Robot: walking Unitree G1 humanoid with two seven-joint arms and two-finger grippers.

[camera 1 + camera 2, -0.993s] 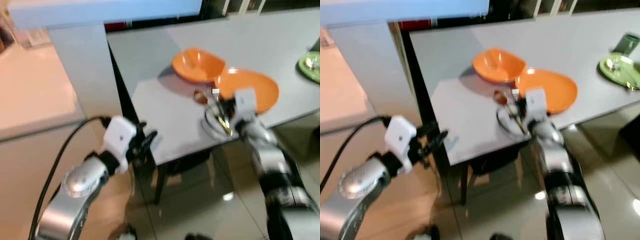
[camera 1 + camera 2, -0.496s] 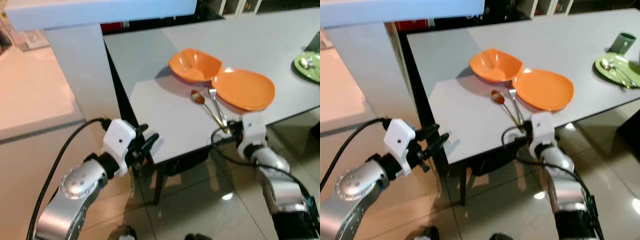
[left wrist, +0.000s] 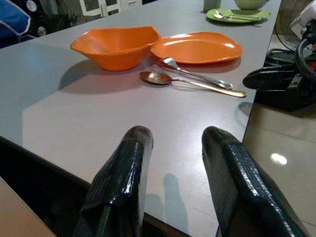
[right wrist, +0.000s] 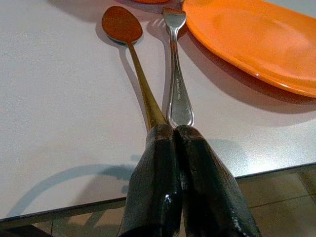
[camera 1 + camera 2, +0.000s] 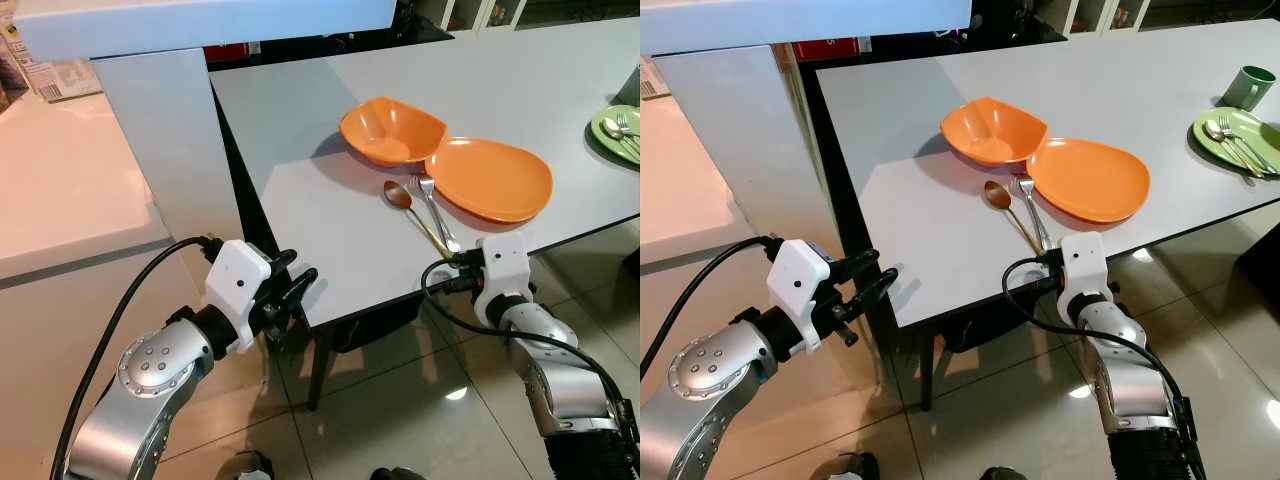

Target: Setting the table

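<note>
Right end effector (image 4: 175, 131) sat at the near counter (image 5: 330, 215) edge, fingers pressed together, holding nothing, tips just at the handle ends of the copper spoon (image 4: 129, 54) and silver fork (image 4: 175, 64). Both lay side by side on the counter, beside the orange plate (image 5: 490, 178). Orange bowl (image 5: 392, 130) behind. Left end effector (image 3: 173, 148) off the corner, fingers apart, empty.

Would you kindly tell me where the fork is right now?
The fork lies on the grey table beside the spoon, left of the orange plate.
</note>
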